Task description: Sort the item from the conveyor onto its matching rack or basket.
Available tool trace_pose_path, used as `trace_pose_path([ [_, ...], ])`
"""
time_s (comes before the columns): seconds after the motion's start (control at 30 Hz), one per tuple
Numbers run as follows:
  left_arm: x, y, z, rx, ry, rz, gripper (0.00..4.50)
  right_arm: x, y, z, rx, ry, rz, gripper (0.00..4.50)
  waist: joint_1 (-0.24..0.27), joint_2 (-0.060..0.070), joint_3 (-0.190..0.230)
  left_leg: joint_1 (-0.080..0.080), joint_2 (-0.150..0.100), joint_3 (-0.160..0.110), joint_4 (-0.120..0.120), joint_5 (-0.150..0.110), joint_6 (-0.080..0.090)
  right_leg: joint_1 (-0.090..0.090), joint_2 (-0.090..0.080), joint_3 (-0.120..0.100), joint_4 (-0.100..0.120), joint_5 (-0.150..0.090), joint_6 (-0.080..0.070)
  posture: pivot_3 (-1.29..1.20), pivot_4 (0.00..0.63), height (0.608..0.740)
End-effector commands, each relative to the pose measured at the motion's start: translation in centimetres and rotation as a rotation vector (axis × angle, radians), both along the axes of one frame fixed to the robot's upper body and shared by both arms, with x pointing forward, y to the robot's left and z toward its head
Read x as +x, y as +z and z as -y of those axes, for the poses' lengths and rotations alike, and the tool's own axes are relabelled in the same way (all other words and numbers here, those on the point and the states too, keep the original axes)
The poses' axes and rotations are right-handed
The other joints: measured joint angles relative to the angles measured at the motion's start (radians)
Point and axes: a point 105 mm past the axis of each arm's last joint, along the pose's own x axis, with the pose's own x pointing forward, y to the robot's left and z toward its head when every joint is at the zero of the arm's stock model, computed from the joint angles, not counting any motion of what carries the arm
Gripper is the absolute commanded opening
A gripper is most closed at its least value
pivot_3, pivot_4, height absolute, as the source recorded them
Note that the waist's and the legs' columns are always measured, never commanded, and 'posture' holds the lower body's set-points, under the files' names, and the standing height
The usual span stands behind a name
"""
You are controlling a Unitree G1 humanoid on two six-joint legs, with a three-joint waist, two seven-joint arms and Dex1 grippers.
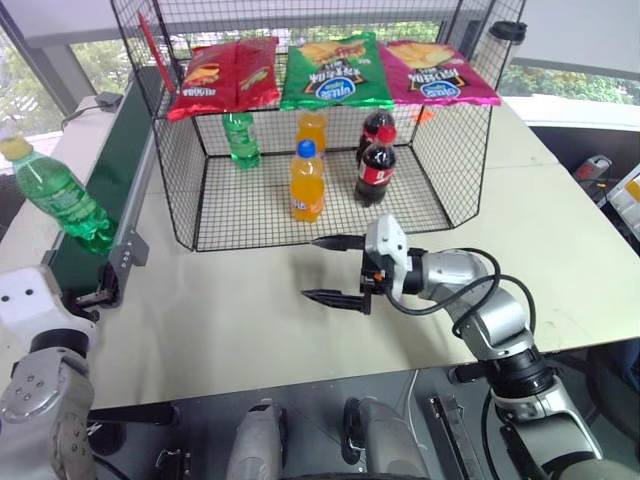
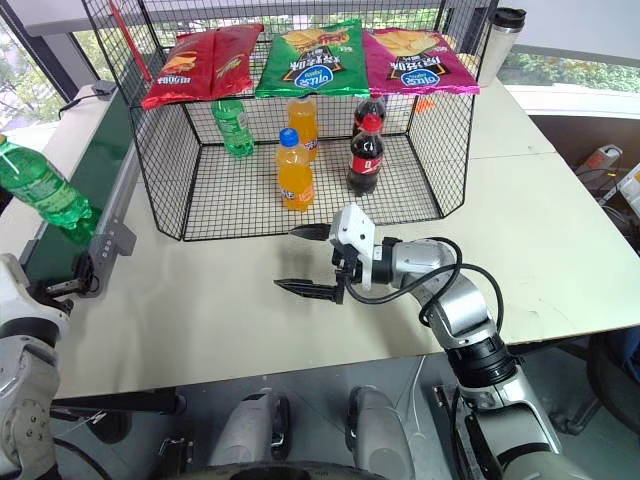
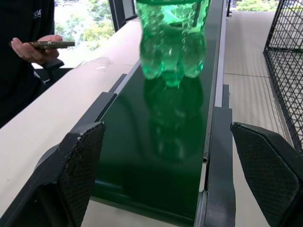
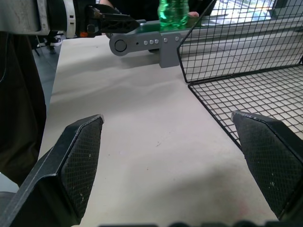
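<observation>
Now I see both grippers, left (image 3: 165,177) and right (image 1: 325,269), spread empty, the clear-green yellow-capped plastic bottle (image 1: 62,197) standing on the dark-green conveyor belt (image 3: 161,156).

The right gripper (image 1: 328,268) points to the left with fingers spread apart; the left gripper (image 3: 170,175) is also wide open, holding nothing.

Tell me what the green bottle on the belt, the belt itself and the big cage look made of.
Green bottle: clear green plastic, glossy; light passes through, and it has a moulded lobed base.
Conveyor belt: smooth dark-green rubber or PVC, apparently; it mirrors the bottle. Its side rails look like grey metal.
Cage: thin black wire mesh, likely coated steel, in a welded grid.
</observation>
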Motion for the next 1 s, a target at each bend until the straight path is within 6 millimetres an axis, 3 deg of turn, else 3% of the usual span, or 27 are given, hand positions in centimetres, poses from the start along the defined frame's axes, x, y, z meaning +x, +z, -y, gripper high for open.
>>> trace_pose_path([
  [0.03,-0.3,1.1,-0.5,0.041,0.019,0.031,4.4,-0.2,0.6,0.0,0.017,0.011,0.031,4.5,0.0,0.0,0.0,0.0,0.0,0.0,0.0,0.0,0.0,0.0,0.0,0.0,0.0,0.0,0.0,0.0,0.15,0.74],
  [0.53,0.0,2.3,-2.1,0.097,0.115,0.046,4.4,0.0,0.2,0.2,0.015,-0.001,0.02,4.5,0.0,0.0,0.0,0.0,0.0,0.0,0.0,0.0,0.0,0.0,0.0,0.0,0.0,0.0,0.0,0.0,0.15,0.74],
  [0.63,0.2,2.1,-1.7,0.105,0.091,0.046,3.53,0.0,0.1,0.2,0.014,-0.004,0.02,4.5,0.001,0.0,0.0,0.0,0.0,0.0,0.0,0.0,0.0,0.0,0.0,0.0,0.0,0.0,0.0,0.0,0.15,0.74],
  [0.67,0.2,2.1,-1.6,0.104,0.082,0.052,3.04,0.0,0.1,0.3,0.014,-0.005,0.019,4.5,0.001,0.0,0.0,0.0,0.0,0.0,0.0,0.0,0.0,0.0,0.0,0.0,0.0,0.0,0.001,0.0,0.15,0.74],
  [0.7,0.1,2.2,-1.6,0.105,0.083,0.059,2.9,0.1,0.1,0.3,0.013,-0.006,0.019,4.5,0.001,0.0,0.0,0.0,0.0,0.0,0.0,0.0,0.0,0.0,0.0,0.0,0.0,0.0,0.001,0.0,0.15,0.74],
  [0.87,-0.4,3.4,-2.0,0.129,0.12,0.104,2.89,0.0,-0.1,0.4,0.01,-0.008,0.014,4.5,0.002,0.0,0.0,0.0,0.0,0.0,0.0,0.0,0.0,0.0,0.0,0.0,0.0,0.0,0.0,0.0,0.15,0.74],
  [1.0,-0.4,5.6,-2.1,0.159,0.129,0.176,2.89,-0.1,0.0,0.5,0.007,-0.002,0.011,4.5,0.001,0.0,0.0,0.0,0.0,0.0,0.0,0.0,0.0,0.0,0.0,0.0,0.0,0.0,0.0,0.0,0.15,0.74],
])
